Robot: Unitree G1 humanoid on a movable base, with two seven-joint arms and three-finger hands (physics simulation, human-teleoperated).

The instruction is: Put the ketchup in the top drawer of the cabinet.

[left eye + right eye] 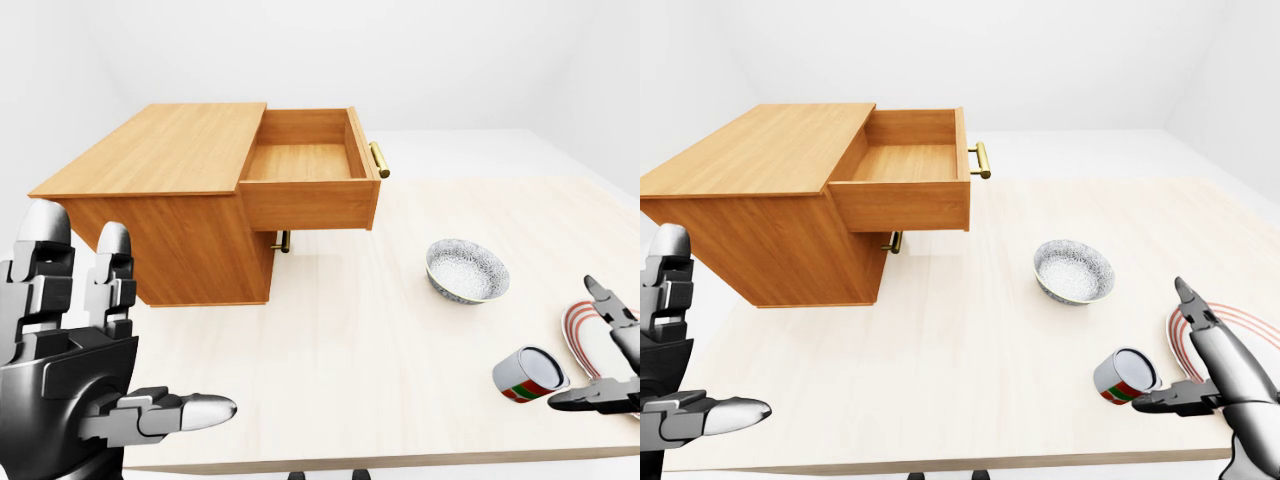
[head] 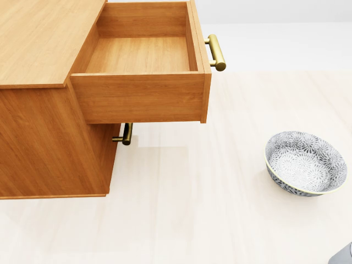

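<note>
- Right hand (image 1: 1215, 375) sat spread wide, nothing held: one finger stuck up above the palm, another reached out flat toward its left.
- The flat fingertip ended just beside the ketchup (image 1: 1126, 377), at its lower right. Couldn't tell if it actually touched.
- Ketchup was a short red, white and green container lying on its side on the table (image 1: 970, 360), open or pale end tilted up toward the camera.
- Striped plate (image 1: 1230, 335) lay right behind the hand, on the far side from the ketchup; patterned bowl (image 1: 1073, 270) was further up-left of the hand, apart from both.
- Left hand (image 1: 75, 370) was also spread and empty, fingers up, thumb out flat, well apart from everything.
- Top drawer (image 1: 305, 165) stood pulled out and empty, far up-left of the right hand, brass handle (image 1: 379, 160) on the side facing the hand.
- Judged step: the grasp, not yet made.
- To do it well: fingers should go round the barrel of the container, not the rim end; it looked round, so a one-sided poke would likely roll it away.
- Approach from above so the table blocks the roll, then close firmly.
- Watch the plate edge behind the hand when repositioning.
- Carry path should pass above the bowl, then come in over the drawer's handle side and clear its wall.
</note>
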